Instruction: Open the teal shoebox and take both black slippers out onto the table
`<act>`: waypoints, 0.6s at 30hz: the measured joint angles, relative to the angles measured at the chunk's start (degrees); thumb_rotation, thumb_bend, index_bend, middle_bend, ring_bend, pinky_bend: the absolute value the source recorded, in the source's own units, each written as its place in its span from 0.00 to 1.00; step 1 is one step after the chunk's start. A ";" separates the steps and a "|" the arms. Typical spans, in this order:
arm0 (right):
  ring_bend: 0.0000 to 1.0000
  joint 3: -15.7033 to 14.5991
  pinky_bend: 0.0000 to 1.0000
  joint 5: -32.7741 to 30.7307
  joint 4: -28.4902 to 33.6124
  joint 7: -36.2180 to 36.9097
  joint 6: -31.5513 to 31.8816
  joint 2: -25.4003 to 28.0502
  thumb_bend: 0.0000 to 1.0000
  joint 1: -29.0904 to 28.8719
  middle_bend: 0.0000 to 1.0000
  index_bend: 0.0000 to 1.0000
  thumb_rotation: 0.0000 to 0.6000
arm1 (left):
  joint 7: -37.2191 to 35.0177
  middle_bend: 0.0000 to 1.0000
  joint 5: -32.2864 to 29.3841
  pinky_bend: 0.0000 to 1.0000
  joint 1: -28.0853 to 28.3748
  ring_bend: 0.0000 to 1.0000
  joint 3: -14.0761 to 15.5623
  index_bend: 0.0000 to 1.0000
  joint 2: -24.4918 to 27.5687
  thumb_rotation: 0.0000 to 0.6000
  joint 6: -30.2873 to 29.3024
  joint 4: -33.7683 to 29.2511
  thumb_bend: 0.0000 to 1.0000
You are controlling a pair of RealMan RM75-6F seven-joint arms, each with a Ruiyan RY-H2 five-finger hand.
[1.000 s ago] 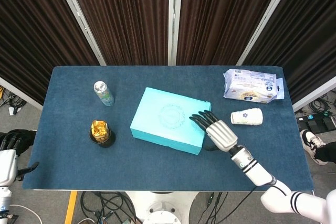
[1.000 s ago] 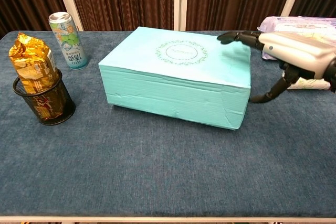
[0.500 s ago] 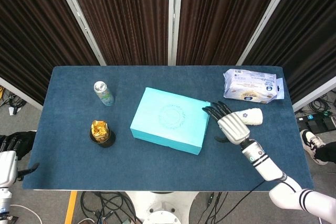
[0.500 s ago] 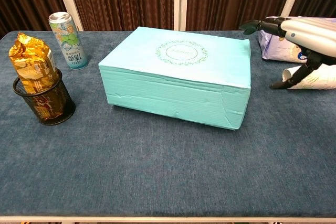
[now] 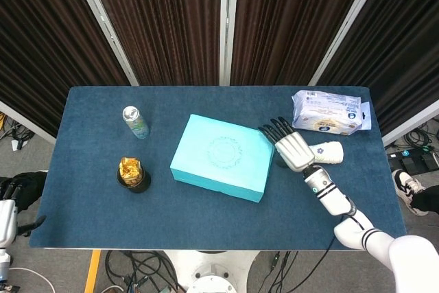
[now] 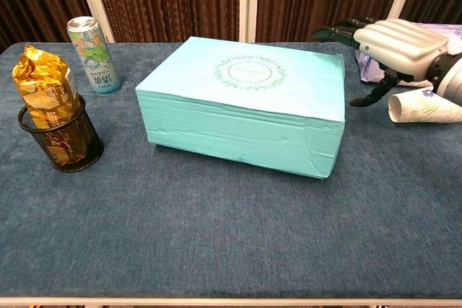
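The teal shoebox [image 5: 223,157] [image 6: 245,102] lies closed in the middle of the table, with a round leaf emblem on its lid. No slippers are visible. My right hand [image 5: 292,146] [image 6: 393,41] hovers just off the box's right end, fingers spread and holding nothing. Its fingertips reach toward the box's far right corner and its thumb points down at the cloth. My left hand [image 5: 16,191] hangs off the table's near left corner, low at the frame edge. Its dark fingers are too small to read.
A paper cup [image 5: 328,152] [image 6: 426,104] lies on its side just to the right of my right hand. A pack of wipes [image 5: 328,111] sits at the far right. A drink can [image 5: 135,121] [image 6: 92,45] and a black mesh holder [image 6: 61,142] with a gold snack bag [image 6: 43,84] stand at the left.
My right hand lifted off the lid's right end, swung right toward the cup, then came back up beside the box's far right corner. The box has not moved.
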State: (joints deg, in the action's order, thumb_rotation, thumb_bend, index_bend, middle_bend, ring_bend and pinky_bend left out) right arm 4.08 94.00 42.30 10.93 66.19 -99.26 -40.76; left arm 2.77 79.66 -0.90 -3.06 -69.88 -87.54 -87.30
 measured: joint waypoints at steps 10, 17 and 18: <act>0.00 -2.77 0.00 3.26 -17.13 8.67 7.77 -9.55 0.09 -0.29 0.17 0.22 1.00 | -0.79 0.18 0.27 0.08 0.11 0.11 0.01 0.26 0.40 1.00 0.41 -0.81 0.00; 0.11 -5.51 0.00 5.36 -24.22 12.93 13.26 -12.47 0.32 0.37 0.27 0.36 1.00 | -1.32 0.18 0.66 0.08 0.30 0.11 0.14 0.26 0.76 1.00 0.89 -1.02 0.00; 0.12 -5.83 0.00 5.58 -24.93 13.44 13.74 -12.67 0.35 0.46 0.28 0.38 1.00 | -1.22 0.18 0.66 0.08 0.31 0.11 0.11 0.26 0.76 1.00 0.87 -1.03 0.00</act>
State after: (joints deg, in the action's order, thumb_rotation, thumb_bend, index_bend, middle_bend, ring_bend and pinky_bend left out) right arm -1.76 99.58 17.37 24.37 79.93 -111.93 -40.30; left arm 1.55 80.32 -0.59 -2.95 -69.12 -86.66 -88.32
